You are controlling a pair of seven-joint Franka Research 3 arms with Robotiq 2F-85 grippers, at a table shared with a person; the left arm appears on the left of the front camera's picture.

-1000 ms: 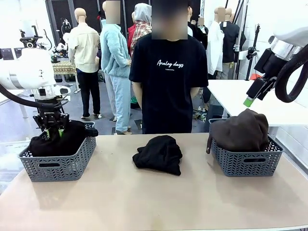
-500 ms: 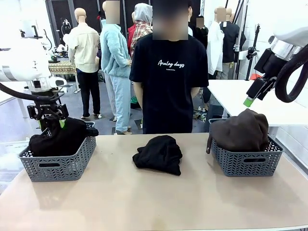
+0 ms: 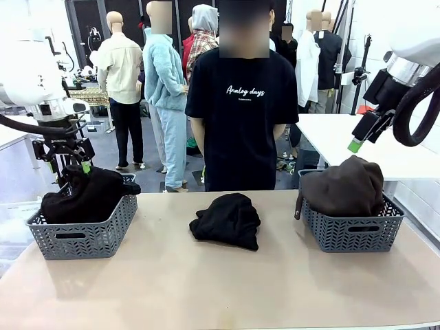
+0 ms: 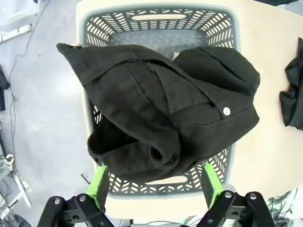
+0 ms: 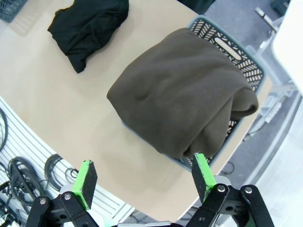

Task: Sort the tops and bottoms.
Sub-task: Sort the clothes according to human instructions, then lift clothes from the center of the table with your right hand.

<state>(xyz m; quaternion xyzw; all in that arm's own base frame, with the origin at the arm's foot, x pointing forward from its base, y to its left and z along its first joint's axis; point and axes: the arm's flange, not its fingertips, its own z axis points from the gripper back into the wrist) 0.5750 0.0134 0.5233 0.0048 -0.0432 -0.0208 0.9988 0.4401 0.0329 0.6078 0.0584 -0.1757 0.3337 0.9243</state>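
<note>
On the table point(image 3: 206, 282), at nine o'clock from its middle, a grey basket point(image 3: 82, 230) holds a black garment point(image 3: 86, 196) piled above the rim. The left gripper point(image 3: 69, 167) hangs just above that pile, jaws spread wide and empty. In the left wrist view its green pads point(image 4: 98, 184) stand either side of the basket's point(image 4: 156, 19) near edge, with the black garment point(image 4: 165, 109), showing seams and a metal stud, spilling over the rim toward nine o'clock.

At the table's middle lies a second black bundle point(image 3: 228, 218), touching neither basket.

At three o'clock a second grey basket point(image 3: 354, 230) carries a dark brown garment point(image 3: 344, 185) heaped well above its rim. The right gripper point(image 3: 361, 137) hangs high above it at one o'clock, apart from it, one green tip pointing down. In the right wrist view its pads point(image 5: 86, 177) stand wide apart with nothing between them; below are the brown garment point(image 5: 184, 94) in its basket point(image 5: 236, 52) and the black bundle point(image 5: 87, 26) at eleven o'clock.

A person point(image 3: 240, 117) in a black T-shirt stands at twelve o'clock behind the table.
</note>
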